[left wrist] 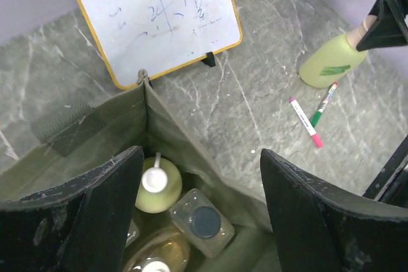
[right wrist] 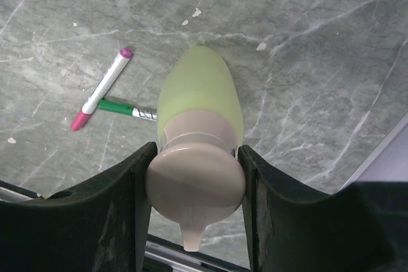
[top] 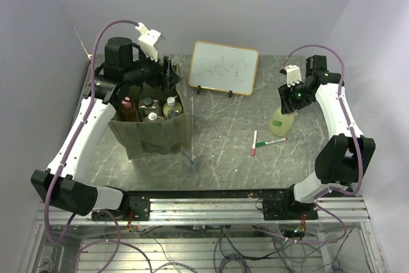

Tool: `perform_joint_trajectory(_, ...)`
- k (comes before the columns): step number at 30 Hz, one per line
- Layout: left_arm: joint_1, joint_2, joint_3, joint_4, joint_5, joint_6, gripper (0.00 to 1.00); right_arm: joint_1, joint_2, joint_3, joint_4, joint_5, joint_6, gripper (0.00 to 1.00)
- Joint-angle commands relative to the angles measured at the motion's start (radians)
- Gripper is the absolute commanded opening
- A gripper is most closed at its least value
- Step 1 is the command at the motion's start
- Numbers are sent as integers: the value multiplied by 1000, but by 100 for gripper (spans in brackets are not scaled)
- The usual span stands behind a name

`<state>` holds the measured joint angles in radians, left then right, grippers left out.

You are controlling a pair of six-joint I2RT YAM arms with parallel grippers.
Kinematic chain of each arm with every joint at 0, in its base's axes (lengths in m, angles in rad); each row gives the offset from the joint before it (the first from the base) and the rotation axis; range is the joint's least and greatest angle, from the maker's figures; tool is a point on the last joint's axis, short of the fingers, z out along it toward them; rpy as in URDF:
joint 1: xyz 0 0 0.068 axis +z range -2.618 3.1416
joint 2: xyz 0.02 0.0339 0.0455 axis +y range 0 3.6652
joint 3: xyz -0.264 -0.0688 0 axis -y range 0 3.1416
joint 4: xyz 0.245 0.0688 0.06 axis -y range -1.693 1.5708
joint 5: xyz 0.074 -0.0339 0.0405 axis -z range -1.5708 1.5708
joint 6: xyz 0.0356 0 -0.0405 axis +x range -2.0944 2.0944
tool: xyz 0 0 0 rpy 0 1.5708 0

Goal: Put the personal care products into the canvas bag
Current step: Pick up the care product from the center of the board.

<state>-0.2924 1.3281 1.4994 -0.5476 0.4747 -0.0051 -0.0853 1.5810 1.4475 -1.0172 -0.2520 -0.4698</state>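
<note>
Right fingers (right wrist: 124,221): pinching the peach pump (right wrist: 194,179) of the green bottle (right wrist: 201,93), one pad on each side of the pump head. The nozzle pokes out at 6 o'clock in my wrist view.
Left fingers (left wrist: 95,208): spread wide with nothing between them, hanging over the mouth of the canvas bag (left wrist: 185,151).
Step in hand: the pick-up of the one product I see outside the bag, I reckon. The grip is on and the lift is not yet made.
Bottle: on the right side of the table (top: 217,151), body leaning. I cannot tell whether its base has left the stone.
Bag: at 9 o'clock from the bottle in the top view, well apart, standing open with several bottles (left wrist: 156,186) inside.
Neighbours: the red marker (right wrist: 102,87) and green marker (right wrist: 124,109) lie near the bottle at 7 o'clock in the top view, and the whiteboard (top: 225,67) stands at 10 o'clock. None of these are mine to move.
Next move: go straight up first to clear the pens, then make a long carry toward 9 o'clock. I need to arrive above the rim and lower into a free gap. My left fingers sit over that opening, so they should give way.
Risk: I only have the pump head, so the body may swing.
</note>
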Motion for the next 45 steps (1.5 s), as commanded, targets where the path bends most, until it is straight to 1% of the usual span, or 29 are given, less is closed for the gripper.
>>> perform_joint_trajectory(1, -15, 34, -47, 70, -55, -188, 83, -5, -42, 75, 26, -23, 11, 0)
perform_joint_trajectory(6, -37, 49, -105, 98, -91, -263, 80, -5, -41, 86, 22, -24, 17, 0)
perform_joint_trajectory(9, -52, 52, -121, 111, -85, -292, 77, -6, -42, 86, 22, -28, 21, 0)
perform_joint_trajectory(13, -70, 66, -122, 118, -100, -317, 68, -5, -41, 86, 19, -30, 28, 0)
perform_joint_trajectory(15, -77, 78, -115, 122, -108, -323, 61, -5, -42, 86, 19, -31, 33, 0)
perform_joint_trajectory(17, -90, 88, -102, 124, -123, -318, 47, -5, -42, 89, 19, -31, 37, 0)
perform_joint_trajectory(19, -105, 99, -85, 122, -137, -310, 37, -5, -42, 92, 16, -32, 41, 0)
perform_joint_trajectory(29, -171, 159, 6, 143, -148, -317, 7, -5, -55, 80, 20, -34, 37, 0)
perform_joint_trajectory(35, -210, 200, 67, 144, -140, -271, 7, -5, -66, 65, 29, -50, 38, 0)
perform_joint_trajectory(45, -269, 276, 161, 160, -149, -252, 7, -5, -71, 55, 29, -70, 12, 0)
